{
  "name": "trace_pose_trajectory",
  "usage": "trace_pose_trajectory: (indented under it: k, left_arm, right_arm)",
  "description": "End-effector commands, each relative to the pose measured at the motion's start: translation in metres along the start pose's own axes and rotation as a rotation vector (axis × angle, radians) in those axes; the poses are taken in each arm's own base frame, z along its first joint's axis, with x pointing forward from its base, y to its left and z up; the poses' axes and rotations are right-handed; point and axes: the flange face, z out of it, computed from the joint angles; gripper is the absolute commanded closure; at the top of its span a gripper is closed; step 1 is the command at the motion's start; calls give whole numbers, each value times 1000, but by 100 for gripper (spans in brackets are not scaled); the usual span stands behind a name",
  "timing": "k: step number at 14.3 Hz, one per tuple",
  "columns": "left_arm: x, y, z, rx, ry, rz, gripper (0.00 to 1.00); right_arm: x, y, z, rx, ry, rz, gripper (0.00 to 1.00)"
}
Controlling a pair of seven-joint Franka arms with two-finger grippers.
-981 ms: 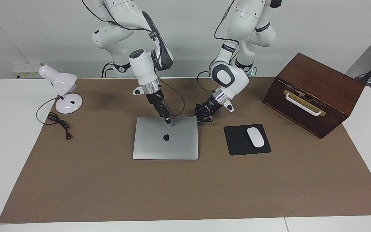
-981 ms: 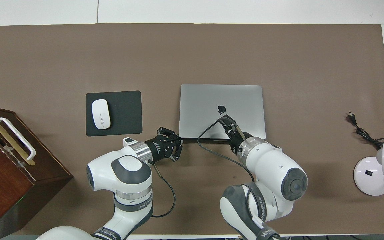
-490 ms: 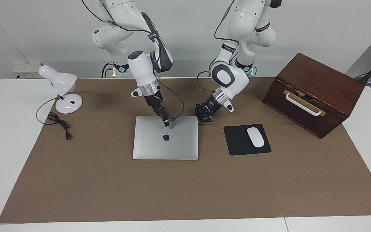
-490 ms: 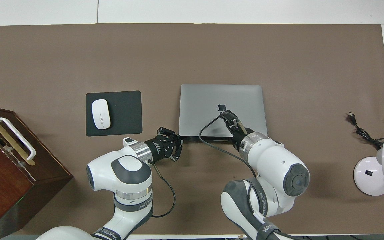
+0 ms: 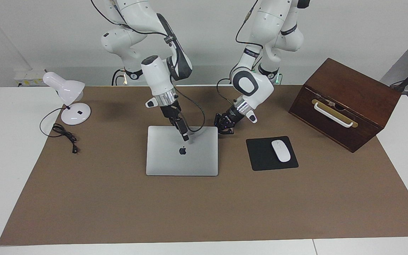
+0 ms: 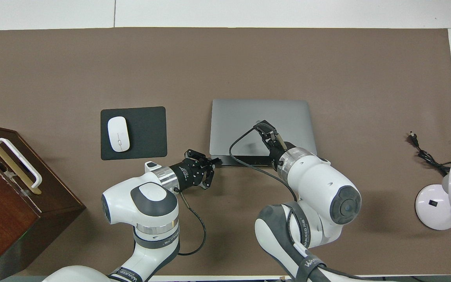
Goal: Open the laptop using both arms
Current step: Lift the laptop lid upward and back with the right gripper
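Laptop (image 5: 182, 156): silver-grey, logo up, lying in the middle of the brown mat (image 5: 204, 212). Its edge nearer to me looks raised a little off the mat, so I judge the lid just started; a strip of the deck's front shows, the keys are not yet visible.

My left claw (image 5: 229, 131): low at the laptop's corner nearer to me, on the left arm's end. Fingertips are closed together and I hold nothing; I seem to press at the base corner, I judge to keep the base from sliding or rising with the lid. Whether I touch the corner I cannot tell for sure.

My right claw (image 5: 185, 137): over the lid, just above the logo, angled down from the edge nearer to me. I cannot tell how its fingers stand, but it does not grip the lid edge; at most it props it from beneath.

Why two arms: one steadies, one lifts; a thin lid on a light base wants both.

Mouse pad (image 5: 271, 153) with white mouse (image 5: 281, 150): beside the laptop toward the left arm's end, apart from it.

Wooden box (image 5: 344, 102): at that same end of the table.

Desk lamp (image 5: 70, 99): toward the right arm's end, cord loose on the mat.
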Motion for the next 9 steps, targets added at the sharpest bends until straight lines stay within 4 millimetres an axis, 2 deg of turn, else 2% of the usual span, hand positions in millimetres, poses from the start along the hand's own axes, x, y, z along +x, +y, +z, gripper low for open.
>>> trace_pose_trajectory:
  k: [1, 6, 9]
  left_arm:
    - [14, 5, 12, -12, 26, -6, 100]
    - [14, 5, 11, -13, 24, -5, 100]
    - [13, 5, 12, -12, 23, -5, 100]
  right_arm:
    - [7, -18, 4, 37, 13, -7, 0]
    - [12, -49, 2, 88, 19, -4, 0]
    - [23, -63, 2, 107, 32, -8, 0]
